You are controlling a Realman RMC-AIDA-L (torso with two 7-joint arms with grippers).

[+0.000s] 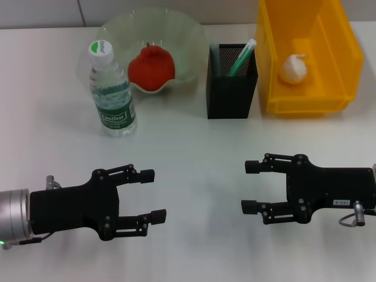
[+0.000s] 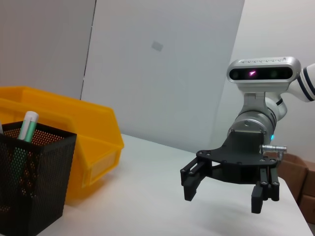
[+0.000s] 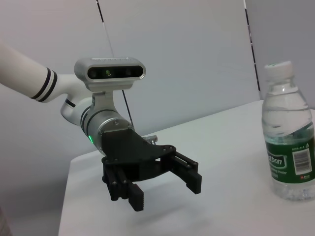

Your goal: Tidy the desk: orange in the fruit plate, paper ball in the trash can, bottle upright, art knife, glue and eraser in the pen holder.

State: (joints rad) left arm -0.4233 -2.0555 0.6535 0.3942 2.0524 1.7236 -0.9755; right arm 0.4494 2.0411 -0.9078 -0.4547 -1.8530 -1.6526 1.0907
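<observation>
On a white desk, the robot's left gripper hovers low at the near left, its black fingers spread wide and holding nothing. Behind it a water bottle with a green label stands upright, its white cap on; just beside it, the orange rests in the clear scalloped fruit plate at the back. Toward the centre, the black mesh pen holder carries a green-and-white pen-shaped item leaning against its rim; whether the other small stationery lies inside cannot be told from these views. Immediately beside the holder, the yellow bin serving as trash can contains the white paper ball. At the near right, the right gripper mirrors its partner, facing it across the bare middle of the desk, jaws parted and empty, well apart from every object.
</observation>
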